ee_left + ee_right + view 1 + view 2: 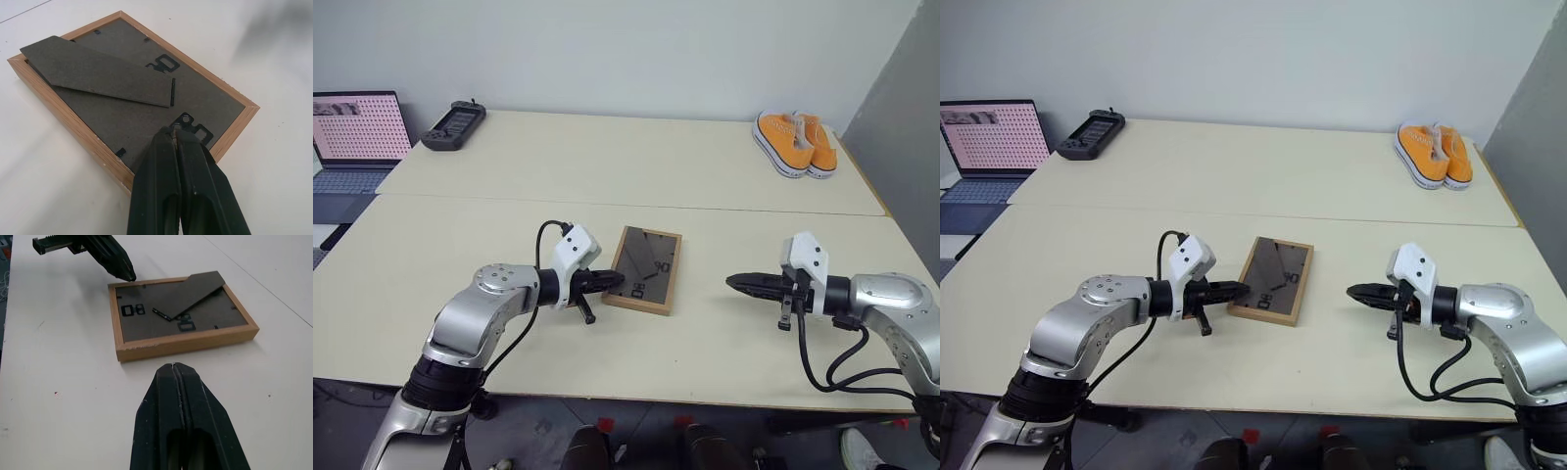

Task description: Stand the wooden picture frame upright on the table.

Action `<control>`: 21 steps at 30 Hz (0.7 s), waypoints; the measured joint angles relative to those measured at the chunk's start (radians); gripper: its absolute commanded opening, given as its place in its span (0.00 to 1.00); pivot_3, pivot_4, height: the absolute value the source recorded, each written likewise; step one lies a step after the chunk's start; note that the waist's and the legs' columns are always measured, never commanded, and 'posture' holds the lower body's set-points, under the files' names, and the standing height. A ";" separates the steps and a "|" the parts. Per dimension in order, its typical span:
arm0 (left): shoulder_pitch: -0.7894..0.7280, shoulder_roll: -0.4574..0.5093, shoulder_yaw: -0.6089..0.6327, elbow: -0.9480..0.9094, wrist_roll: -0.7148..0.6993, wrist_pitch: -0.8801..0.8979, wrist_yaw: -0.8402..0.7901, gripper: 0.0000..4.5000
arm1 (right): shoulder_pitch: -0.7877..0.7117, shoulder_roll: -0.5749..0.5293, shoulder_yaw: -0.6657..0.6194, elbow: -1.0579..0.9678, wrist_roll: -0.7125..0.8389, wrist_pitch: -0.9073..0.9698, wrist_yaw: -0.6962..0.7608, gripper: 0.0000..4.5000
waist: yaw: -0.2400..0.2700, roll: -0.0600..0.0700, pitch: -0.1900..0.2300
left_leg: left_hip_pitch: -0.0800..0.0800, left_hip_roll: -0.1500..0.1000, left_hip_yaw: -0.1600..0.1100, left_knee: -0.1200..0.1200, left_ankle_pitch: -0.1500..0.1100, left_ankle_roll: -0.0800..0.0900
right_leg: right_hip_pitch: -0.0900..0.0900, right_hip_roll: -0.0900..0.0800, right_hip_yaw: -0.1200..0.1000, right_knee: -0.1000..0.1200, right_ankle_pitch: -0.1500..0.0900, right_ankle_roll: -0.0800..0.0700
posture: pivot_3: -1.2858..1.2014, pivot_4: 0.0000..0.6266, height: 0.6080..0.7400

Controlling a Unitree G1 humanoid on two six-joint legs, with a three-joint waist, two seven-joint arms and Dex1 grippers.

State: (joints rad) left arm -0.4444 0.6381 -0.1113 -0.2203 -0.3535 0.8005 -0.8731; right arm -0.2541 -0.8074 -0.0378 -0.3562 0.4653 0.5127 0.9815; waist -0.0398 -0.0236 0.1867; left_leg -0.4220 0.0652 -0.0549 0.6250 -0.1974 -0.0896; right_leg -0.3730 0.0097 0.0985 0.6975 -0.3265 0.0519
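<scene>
The wooden picture frame [645, 269] lies face down near the middle of the table [607, 166], its dark grey back up. Its easel stand [98, 73] is lifted a little off the back panel. My left gripper [619, 281] is shut and empty, its tip at the frame's left front corner; in the left wrist view the fingers [171, 181] hover over that edge. My right gripper [732, 282] is also shut and empty, a short way to the right of the frame, pointing at it. The right wrist view shows the frame [181, 318] lying flat beyond the shut fingers [176, 421].
A pair of orange shoes [795, 143] sits at the far right of the table. A black handheld controller [453, 124] lies at the far left, with an open laptop [357, 137] beside the table's left edge. A seam [636, 206] crosses the tabletop behind the frame.
</scene>
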 measured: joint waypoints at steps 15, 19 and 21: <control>0.033 -0.012 -0.081 -0.032 0.087 0.139 0.187 0.01 | 0.038 0.014 -0.024 -0.037 0.032 0.023 -0.050 0.00 | 0.011 0.000 0.000 | -0.001 -0.001 0.000 0.001 0.000 0.000 | 0.000 -0.001 0.000 0.000 0.000 0.001 | 0.52 0.24 1.00; -0.015 -0.058 -0.143 -0.029 0.088 0.140 0.184 0.01 | 0.037 0.018 -0.030 -0.039 0.041 0.026 -0.063 0.00 | 0.010 0.000 0.000 | -0.001 -0.001 0.000 0.001 0.000 0.000 | 0.000 -0.001 0.000 0.000 0.000 0.000 | 0.52 0.24 1.00; -0.035 -0.077 -0.161 -0.021 0.088 0.142 0.184 0.01 | 0.037 0.020 -0.031 -0.042 0.045 0.030 -0.069 0.00 | 0.010 0.000 0.000 | -0.001 -0.001 0.000 0.001 0.000 0.000 | 0.000 -0.001 0.000 0.000 0.000 0.000 | 0.52 0.24 1.00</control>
State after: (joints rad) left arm -0.4791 0.5611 -0.2720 -0.2413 -0.2659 0.9422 -0.6895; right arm -0.2172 -0.7870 -0.0686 -0.3978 0.5101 0.5423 0.9124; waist -0.0303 -0.0237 0.1867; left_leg -0.4233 0.0646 -0.0550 0.6261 -0.1974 -0.0896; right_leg -0.3729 0.0092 0.0984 0.6972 -0.3263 0.0521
